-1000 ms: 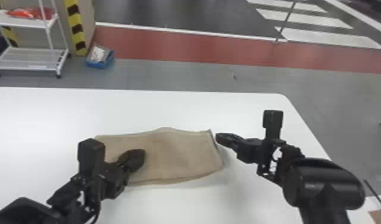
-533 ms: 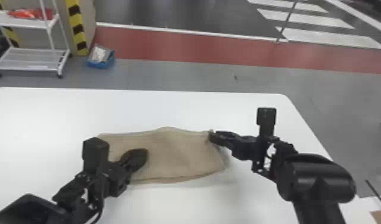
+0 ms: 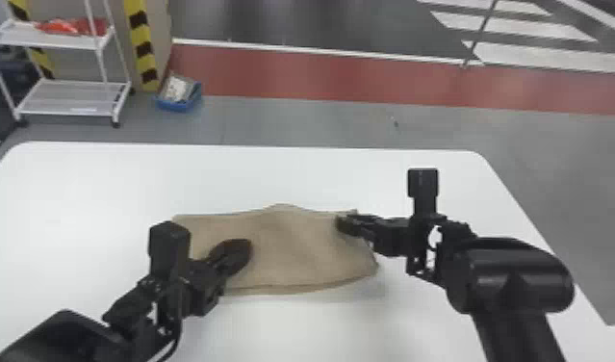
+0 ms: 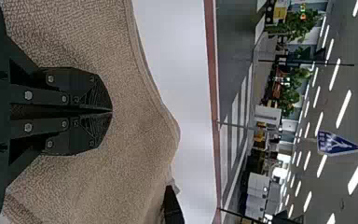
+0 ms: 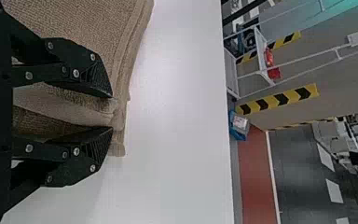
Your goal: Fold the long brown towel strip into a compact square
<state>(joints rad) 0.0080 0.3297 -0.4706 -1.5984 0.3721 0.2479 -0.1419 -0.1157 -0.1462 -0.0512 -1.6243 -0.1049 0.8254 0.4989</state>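
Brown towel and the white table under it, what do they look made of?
The towel looks like matte cloth, perhaps cotton: a fine pebbly weave shows in the left wrist view. The table looks like smooth, slightly glossy laminate or painted board, judging by its even white face and faint sheen; its core can't be told.

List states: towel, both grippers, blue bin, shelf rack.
Towel: layered, lying on the table, slightly rumpled, not yet a compact square.
Left gripper: fingers shut, over the towel.
Right gripper: fingers open, towel's edge between them.
Blue bin: filled.
Shelf rack: upright.
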